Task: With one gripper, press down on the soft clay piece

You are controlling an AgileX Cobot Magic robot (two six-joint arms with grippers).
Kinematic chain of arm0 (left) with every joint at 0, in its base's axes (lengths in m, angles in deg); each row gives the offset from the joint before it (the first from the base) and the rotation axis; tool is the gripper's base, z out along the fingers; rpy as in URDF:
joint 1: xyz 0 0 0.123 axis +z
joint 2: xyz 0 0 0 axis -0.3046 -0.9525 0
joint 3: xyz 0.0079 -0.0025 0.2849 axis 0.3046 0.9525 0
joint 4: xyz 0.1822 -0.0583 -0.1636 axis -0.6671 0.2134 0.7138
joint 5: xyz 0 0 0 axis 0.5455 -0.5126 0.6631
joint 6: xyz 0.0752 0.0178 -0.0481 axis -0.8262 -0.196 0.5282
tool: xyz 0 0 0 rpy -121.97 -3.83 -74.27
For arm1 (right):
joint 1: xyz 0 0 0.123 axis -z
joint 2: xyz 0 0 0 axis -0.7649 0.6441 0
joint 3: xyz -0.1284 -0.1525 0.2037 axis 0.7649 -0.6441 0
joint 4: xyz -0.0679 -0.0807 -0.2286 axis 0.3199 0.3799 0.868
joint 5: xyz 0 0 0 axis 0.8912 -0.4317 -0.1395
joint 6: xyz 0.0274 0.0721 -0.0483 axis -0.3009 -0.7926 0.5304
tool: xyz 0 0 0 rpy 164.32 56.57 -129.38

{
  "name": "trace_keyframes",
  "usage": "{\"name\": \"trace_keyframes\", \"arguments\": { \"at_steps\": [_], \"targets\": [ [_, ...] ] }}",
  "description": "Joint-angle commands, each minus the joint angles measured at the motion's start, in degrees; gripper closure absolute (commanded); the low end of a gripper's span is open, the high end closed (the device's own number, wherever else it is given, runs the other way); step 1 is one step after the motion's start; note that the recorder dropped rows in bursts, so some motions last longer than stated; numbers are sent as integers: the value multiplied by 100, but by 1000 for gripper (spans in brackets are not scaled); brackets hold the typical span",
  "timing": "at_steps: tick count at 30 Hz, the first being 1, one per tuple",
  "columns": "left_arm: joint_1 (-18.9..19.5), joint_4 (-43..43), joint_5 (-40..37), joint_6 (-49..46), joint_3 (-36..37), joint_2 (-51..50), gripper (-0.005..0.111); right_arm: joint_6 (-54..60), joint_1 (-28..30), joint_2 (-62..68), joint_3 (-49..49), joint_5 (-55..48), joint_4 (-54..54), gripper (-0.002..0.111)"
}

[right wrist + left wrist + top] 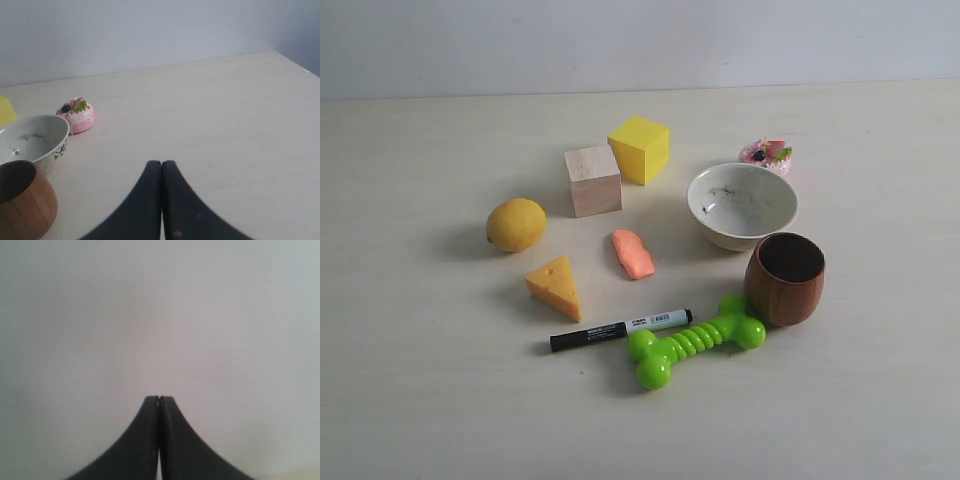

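The soft clay piece, a small salmon-orange oblong lump, lies on the table near the middle of the exterior view, between the cheese wedge and the white bowl. No arm or gripper shows in the exterior view. In the left wrist view my left gripper is shut, empty, facing only a blank pale wall. My right gripper is shut too, with nothing in it, above bare table to the side of the bowl and wooden cup. The clay is out of both wrist views.
Around the clay stand a lemon, a pale wooden cube, a yellow cube, a pink cake toy, a brown wooden cup, a green bone toy and a black marker.
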Motion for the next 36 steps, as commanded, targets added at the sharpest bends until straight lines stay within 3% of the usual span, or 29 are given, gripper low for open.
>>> {"name": "trace_keyframes", "arguments": {
  "at_steps": [1, 3, 8, 12, 19, 26, 29, 36],
  "targets": [
    [-317, -2546, 779, 2140, -811, -1195, 107, 0, 35, -38, -26, 21, -2, 108],
    [-340, -3617, 1454, 3189, -1246, -1788, 107, 0, 35, -38, -26, 21, -2, 108],
    [-361, -3617, 2521, 3266, -2008, -3272, 107, 0, 35, -38, -26, 21, -2, 108],
    [-516, -3617, 2911, 3330, -2346, -3966, 107, 0, 35, -38, -26, 21, -2, 108],
    [-1278, -3617, 2733, 3330, -2477, -4468, 107, 0, 35, -38, -26, 21, -2, 108],
    [-2438, -3617, 1503, 3590, -2477, -4915, 107, 0, 35, -38, -26, 21, -2, 108],
    [-2619, -3617, 1474, 3686, -2477, -5180, 107, 0, 35, -38, -26, 21, -2, 108],
    [-2629, -3617, 1812, 3827, -2477, -5551, 107, 0, 35, -38, -26, 21, -2, 108]
  ]
}}
